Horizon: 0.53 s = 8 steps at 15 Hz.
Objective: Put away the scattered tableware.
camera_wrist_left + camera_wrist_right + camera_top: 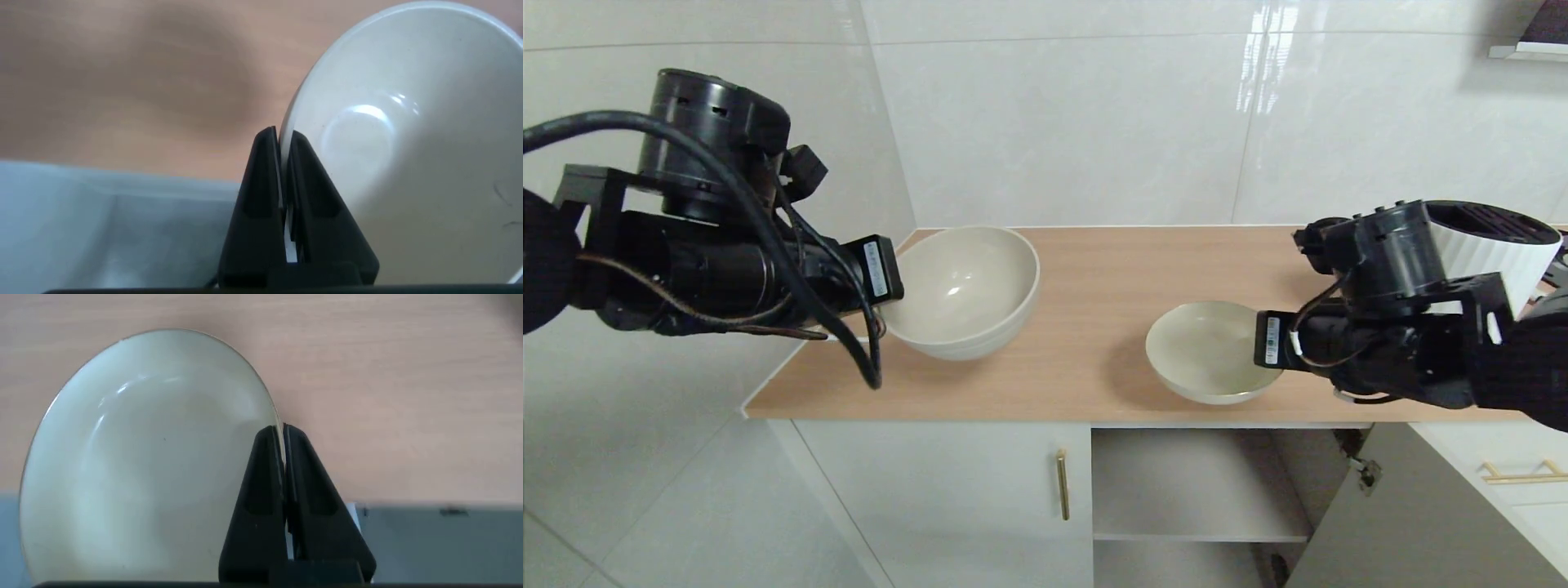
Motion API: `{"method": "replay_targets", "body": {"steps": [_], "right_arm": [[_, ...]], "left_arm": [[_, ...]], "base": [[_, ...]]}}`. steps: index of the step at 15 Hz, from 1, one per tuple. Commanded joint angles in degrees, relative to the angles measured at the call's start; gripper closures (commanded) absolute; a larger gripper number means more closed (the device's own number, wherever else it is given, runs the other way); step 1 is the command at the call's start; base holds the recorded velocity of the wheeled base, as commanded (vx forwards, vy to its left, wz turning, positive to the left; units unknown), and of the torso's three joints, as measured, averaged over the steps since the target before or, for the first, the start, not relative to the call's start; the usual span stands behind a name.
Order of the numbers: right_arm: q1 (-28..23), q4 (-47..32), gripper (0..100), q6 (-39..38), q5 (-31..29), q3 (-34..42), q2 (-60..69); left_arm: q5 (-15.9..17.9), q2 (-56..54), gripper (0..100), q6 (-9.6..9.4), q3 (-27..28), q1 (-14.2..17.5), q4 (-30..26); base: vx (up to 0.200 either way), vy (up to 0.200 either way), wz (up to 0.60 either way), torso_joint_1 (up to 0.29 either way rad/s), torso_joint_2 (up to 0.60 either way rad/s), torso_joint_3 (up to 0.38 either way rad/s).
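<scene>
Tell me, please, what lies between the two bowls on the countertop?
Nothing: in the head view, bare wooden countertop separates the large white bowl from the smaller shallow bowl.

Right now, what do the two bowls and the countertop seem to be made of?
Large bowl: likely glazed ceramic, off-white, with sharp glossy highlights inside; melamine can't be ruled out.
Small bowl: same look, creamier glaze, thin rim, soft reflections.
Countertop: wood-look, matte, faint grain; probably laminate, though solid wood is possible.

A wide strip of worktop [1094,269] runs from back edge to front edge between the big bowl [964,294] and the small bowl [1205,351] (room to pass). A white machine [1494,241] blocks the right end.
</scene>
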<state>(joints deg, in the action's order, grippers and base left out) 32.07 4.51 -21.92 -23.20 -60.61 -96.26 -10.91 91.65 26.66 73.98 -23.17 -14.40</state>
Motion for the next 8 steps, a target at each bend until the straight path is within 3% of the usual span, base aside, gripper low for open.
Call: {"method": "replay_targets", "body": {"steps": [1,5,8], "right_arm": [[3.4,-0.6,100,0.4,-0.6,5.3,10.7],[5.5,-0.2,100,-0.4,-2.5,13.4,14.2],[6.6,0.1,100,-3.2,-3.4,18.8,16.5]], "left_arm": [[0.0,-6.0,100,-1.44,-6.1,-2.1,0.1],[0.0,-12.2,100,0.76,-13.3,-3.3,0.1],[0.1,-16.0,100,0.94,-19.3,-4.5,0.1]], "base": [[0.000,0.000,0.00,0.000,0.00,0.000],[0.000,0.000,0.00,0.000,0.00,0.000],[0.000,0.000,0.00,0.000,0.00,0.000]]}}
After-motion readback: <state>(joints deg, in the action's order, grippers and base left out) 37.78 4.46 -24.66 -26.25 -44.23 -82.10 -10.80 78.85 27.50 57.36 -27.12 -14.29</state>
